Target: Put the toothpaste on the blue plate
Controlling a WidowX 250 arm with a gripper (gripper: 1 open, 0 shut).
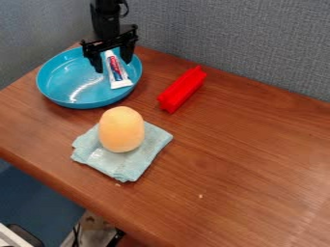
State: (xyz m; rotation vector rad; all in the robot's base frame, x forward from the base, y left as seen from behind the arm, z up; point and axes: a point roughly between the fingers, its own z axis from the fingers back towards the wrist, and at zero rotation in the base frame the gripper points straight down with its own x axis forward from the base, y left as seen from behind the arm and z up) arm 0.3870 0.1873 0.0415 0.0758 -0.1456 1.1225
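Observation:
The toothpaste is a small white tube with red and blue print, lying inside the blue plate near its right rim. The plate is a round, glossy turquoise dish at the back left of the wooden table. My gripper hangs just above the tube's far end, its black fingers spread to either side. Its jaws stand open, with a gap showing between them and the tube.
A red rectangular block lies to the right of the plate. An orange egg-shaped object sits on a pale teal cloth in front. A grey wall runs behind the table.

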